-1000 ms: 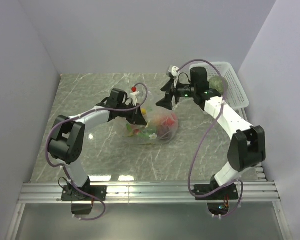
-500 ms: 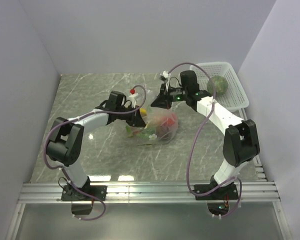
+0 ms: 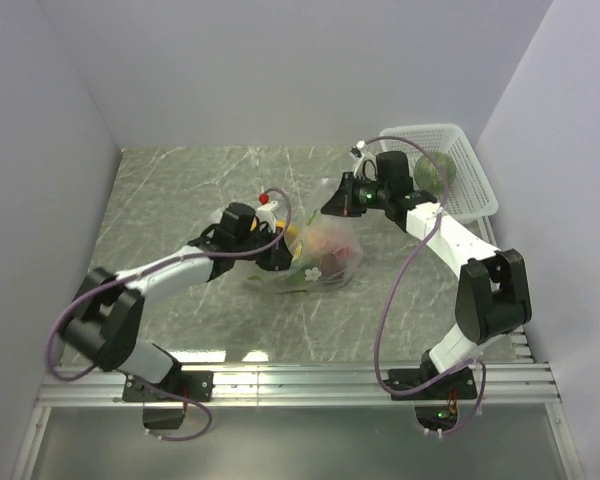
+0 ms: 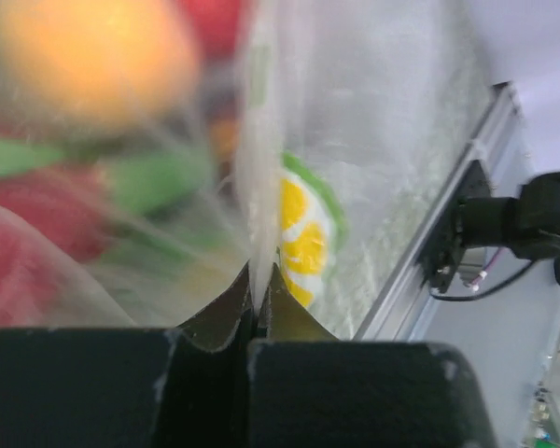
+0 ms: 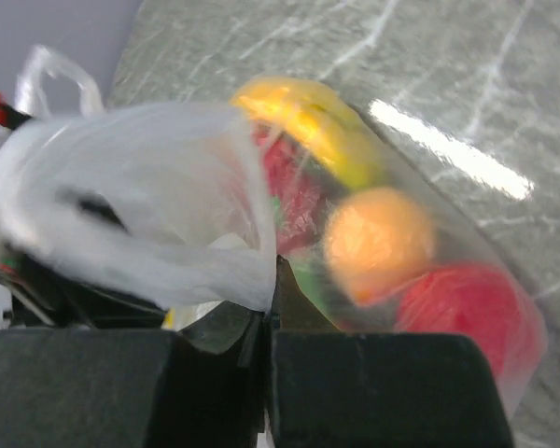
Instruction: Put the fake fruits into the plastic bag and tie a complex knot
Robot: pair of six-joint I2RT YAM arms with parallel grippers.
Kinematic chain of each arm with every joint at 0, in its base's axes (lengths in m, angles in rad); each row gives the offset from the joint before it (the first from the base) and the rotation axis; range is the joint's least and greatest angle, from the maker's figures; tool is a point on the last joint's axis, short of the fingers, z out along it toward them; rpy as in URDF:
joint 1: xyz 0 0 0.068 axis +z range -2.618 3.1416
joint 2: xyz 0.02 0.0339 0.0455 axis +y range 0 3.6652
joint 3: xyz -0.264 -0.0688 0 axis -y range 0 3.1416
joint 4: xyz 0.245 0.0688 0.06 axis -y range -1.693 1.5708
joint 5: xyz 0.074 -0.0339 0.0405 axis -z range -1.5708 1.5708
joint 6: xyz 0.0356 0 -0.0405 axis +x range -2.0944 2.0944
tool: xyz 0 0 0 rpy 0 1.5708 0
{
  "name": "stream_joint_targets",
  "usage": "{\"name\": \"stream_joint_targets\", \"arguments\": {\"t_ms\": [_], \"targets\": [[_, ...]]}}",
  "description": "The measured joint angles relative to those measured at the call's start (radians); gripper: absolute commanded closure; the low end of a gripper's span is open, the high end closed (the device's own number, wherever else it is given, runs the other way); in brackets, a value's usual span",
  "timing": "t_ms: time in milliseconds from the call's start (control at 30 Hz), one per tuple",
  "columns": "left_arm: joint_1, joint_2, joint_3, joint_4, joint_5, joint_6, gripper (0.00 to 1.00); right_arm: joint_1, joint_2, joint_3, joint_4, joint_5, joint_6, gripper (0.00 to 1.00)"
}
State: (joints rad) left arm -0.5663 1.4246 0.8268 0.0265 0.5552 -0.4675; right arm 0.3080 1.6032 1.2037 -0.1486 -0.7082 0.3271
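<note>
Right now the left gripper (image 4: 259,280) has its jaws pressed together on a fold of the plastic bag (image 3: 320,258), with the thin film rising straight up from between them. The right gripper (image 5: 269,285) is clamped on the bag too, pinching a bunched, milky flap of its mouth. From above, the left gripper meets the bag's left side and the right gripper its far edge, so the 2 arms hold it between them over the grey marbled table (image 3: 180,190).

Beyond and to the right of the bag, well apart from it, stands a white lattice basket (image 3: 477,180) with the green melon (image 3: 432,170) lying inside. The right wrist hides part of the bag's far edge in the overhead view.

The bag is clear and crinkly, printed with a lemon-slice mark (image 4: 303,238). Through it show a yellow banana (image 5: 317,121), an orange piece (image 5: 378,243) and a red ball (image 5: 467,303), packed close together.
</note>
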Motion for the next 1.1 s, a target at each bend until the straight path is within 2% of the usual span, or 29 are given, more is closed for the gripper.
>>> {"name": "stream_joint_targets", "arguments": {"t_ms": [133, 167, 200, 267, 300, 333, 367, 533, 633, 733, 767, 833, 867, 900, 933, 967, 1000, 1033, 1100], "targets": [[0.001, 0.146, 0.03, -0.007, -0.014, -0.021, 1.0, 0.006, 0.015, -0.002, -0.012, 0.054, 0.072, 1.0], [0.004, 0.169, 0.031, -0.004, -0.014, -0.024, 1.0, 0.006, 0.017, -0.007, -0.011, 0.051, 0.085, 0.93], [0.008, 0.182, 0.031, -0.001, -0.012, -0.024, 1.0, 0.006, 0.018, -0.019, -0.008, 0.044, 0.102, 0.72], [0.01, 0.18, 0.027, 0.004, -0.001, -0.024, 1.0, 0.005, 0.018, -0.04, 0.009, 0.019, 0.126, 0.51], [0.01, 0.174, 0.027, 0.012, 0.009, -0.024, 1.0, 0.002, 0.018, -0.051, 0.025, 0.0, 0.132, 0.37], [0.009, 0.169, 0.027, 0.019, 0.018, -0.024, 1.0, 0.002, 0.016, -0.061, 0.039, -0.018, 0.14, 0.35], [0.009, 0.163, 0.027, 0.024, 0.029, -0.024, 1.0, 0.002, 0.013, -0.075, 0.063, -0.037, 0.137, 0.28], [0.01, 0.14, 0.027, 0.043, 0.083, -0.024, 0.99, 0.008, -0.025, -0.14, 0.124, -0.105, 0.094, 0.25], [0.01, 0.136, 0.03, 0.044, 0.104, -0.019, 1.0, 0.027, -0.04, -0.143, 0.15, -0.105, 0.062, 0.3], [0.01, 0.136, 0.035, 0.041, 0.115, -0.008, 1.0, 0.051, -0.04, -0.138, 0.176, -0.094, 0.057, 0.45], [0.009, 0.136, 0.04, 0.037, 0.119, -0.001, 1.0, 0.058, -0.035, -0.134, 0.185, -0.089, 0.057, 0.59], [0.008, 0.136, 0.051, 0.031, 0.122, 0.013, 0.99, 0.071, -0.019, -0.116, 0.196, -0.074, 0.066, 0.74], [0.008, 0.136, 0.058, 0.026, 0.122, 0.023, 0.99, 0.075, -0.01, -0.108, 0.2, -0.064, 0.07, 0.93], [0.007, 0.136, 0.065, 0.019, 0.121, 0.033, 0.99, 0.079, -0.001, -0.101, 0.202, -0.056, 0.068, 0.99], [0.007, 0.136, 0.074, 0.006, 0.121, 0.047, 0.97, 0.08, 0.006, -0.096, 0.198, -0.044, 0.074, 1.0], [0.006, 0.135, 0.085, -0.011, 0.119, 0.067, 0.84, 0.08, 0.01, -0.095, 0.195, -0.033, 0.074, 1.0], [0.006, 0.129, 0.092, -0.028, 0.115, 0.092, 0.77, 0.08, 0.011, -0.095, 0.185, -0.021, 0.072, 1.0], [0.006, 0.118, 0.101, -0.057, 0.108, 0.116, 0.62, 0.08, 0.011, -0.095, 0.179, -0.01, 0.07, 1.0], [0.012, 0.073, 0.116, -0.11, 0.1, 0.162, 0.43, 0.08, 0.009, -0.095, 0.172, 0.005, 0.061, 1.0]]}}
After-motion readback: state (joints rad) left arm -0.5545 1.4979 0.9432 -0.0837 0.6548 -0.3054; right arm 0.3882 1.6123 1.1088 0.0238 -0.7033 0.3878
